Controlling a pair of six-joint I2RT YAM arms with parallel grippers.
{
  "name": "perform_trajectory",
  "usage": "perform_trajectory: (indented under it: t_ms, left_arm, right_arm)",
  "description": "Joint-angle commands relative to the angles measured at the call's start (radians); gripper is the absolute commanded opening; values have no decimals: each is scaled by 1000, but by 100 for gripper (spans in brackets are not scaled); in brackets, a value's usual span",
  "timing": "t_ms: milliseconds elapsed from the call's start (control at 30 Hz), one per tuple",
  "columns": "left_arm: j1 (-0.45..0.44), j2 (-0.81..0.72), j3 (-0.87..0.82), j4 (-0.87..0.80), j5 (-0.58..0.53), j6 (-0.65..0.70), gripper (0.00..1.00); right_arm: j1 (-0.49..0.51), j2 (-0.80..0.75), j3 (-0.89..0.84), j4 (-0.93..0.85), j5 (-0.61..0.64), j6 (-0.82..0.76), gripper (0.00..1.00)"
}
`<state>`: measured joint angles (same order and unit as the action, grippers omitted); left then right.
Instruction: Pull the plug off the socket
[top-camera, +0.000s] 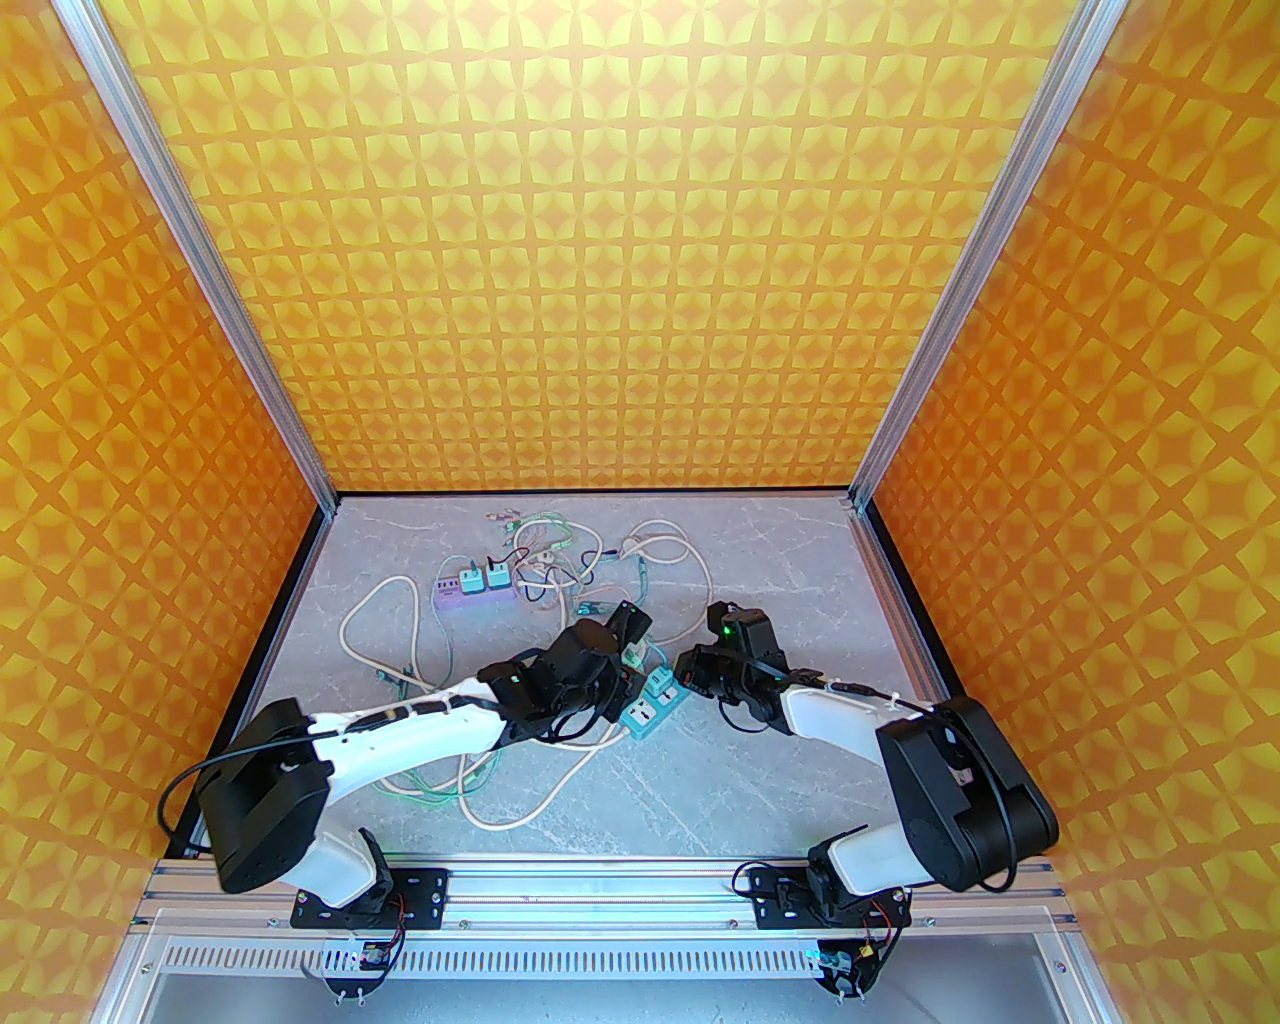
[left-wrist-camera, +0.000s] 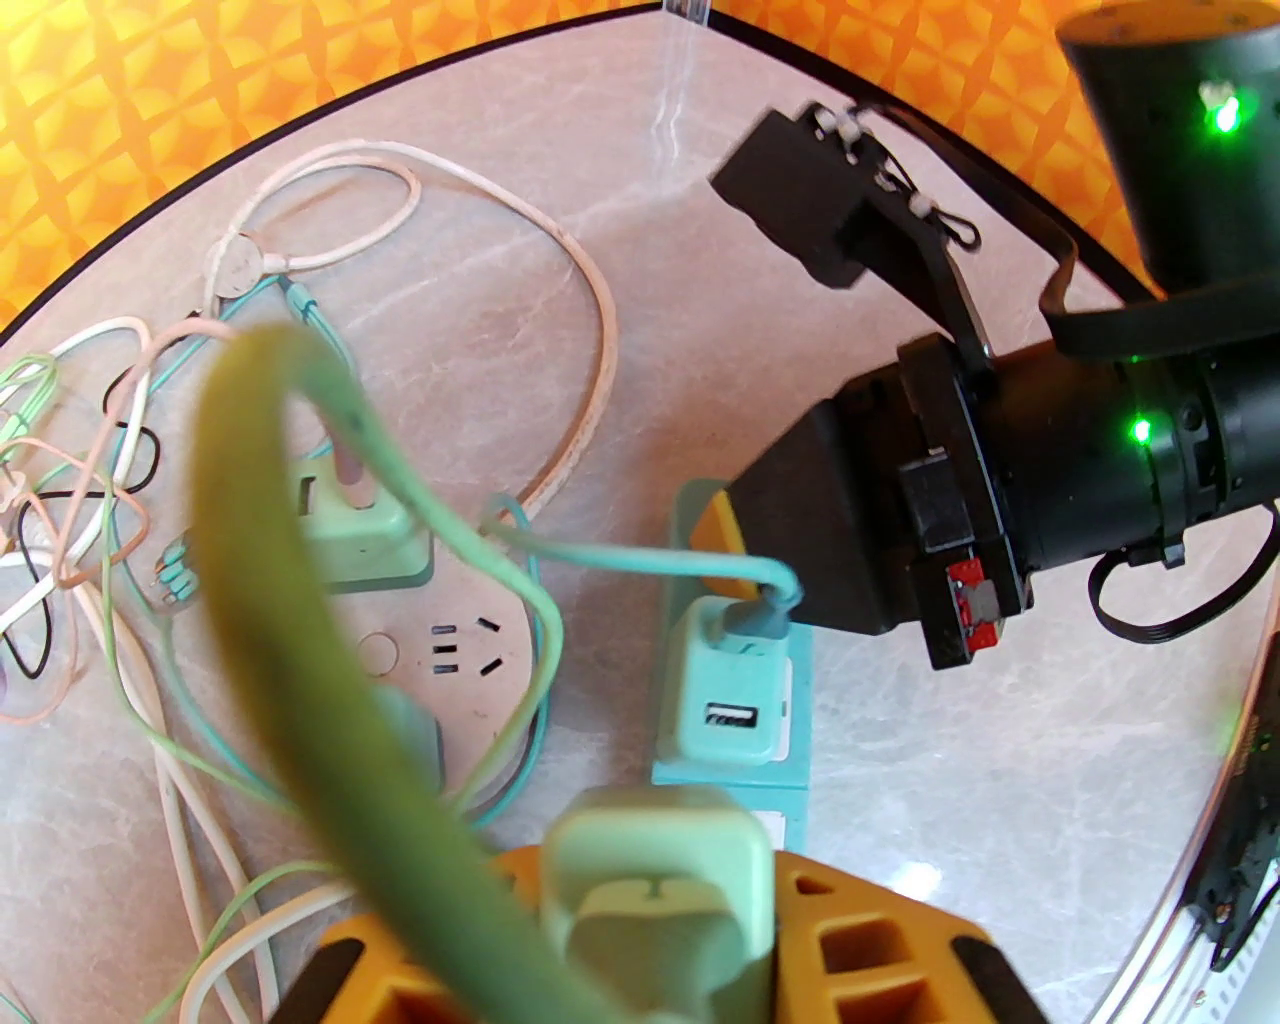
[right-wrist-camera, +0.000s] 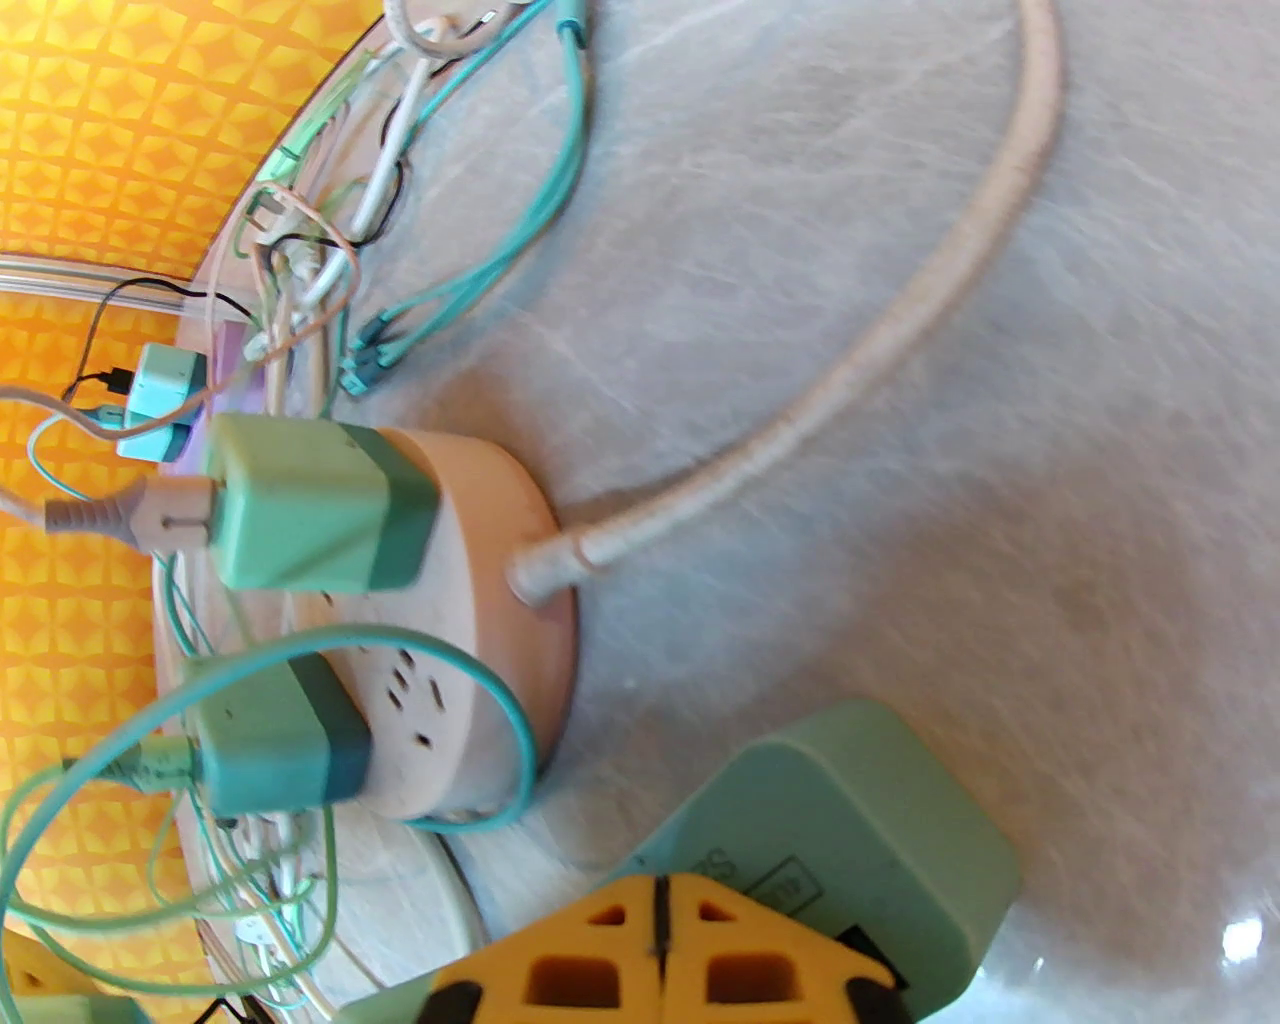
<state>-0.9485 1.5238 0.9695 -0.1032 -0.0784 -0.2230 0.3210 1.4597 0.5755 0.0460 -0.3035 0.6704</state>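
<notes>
Okay, left end effector (left-wrist-camera: 640, 930) clenched on rounded pale-green plastic plug (left-wrist-camera: 660, 850), at 6 o'clock of boxy teal socket strip (left-wrist-camera: 730, 775); right end effector (right-wrist-camera: 655, 930) pinched shut, tips on socket strip, marbled counter (top-camera: 700, 800).

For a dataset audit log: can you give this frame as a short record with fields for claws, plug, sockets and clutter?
left claw: shut on the light green plug
right claw: shut, tips pressed on the teal power strip
plug state: at the strip's near end; seated or out cannot be told
also on strip: teal USB adapter, plugged in
round socket hub: carries two green adapters
table: grey marble; cream cable among loose wires
</notes>
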Motion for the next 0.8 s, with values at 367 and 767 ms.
perform_trajectory:
  t_ms: [367, 767]
  left_arm:
    - [23, -216, -232, -9, 16, -144, 10]
    - [59, -408, -404, 10, 36, -214, 9]
  right_arm:
    - [-1, -245, 50, -286, 96, -77, 24]
    - [-1, -345, 54, -337, 104, -87, 34]
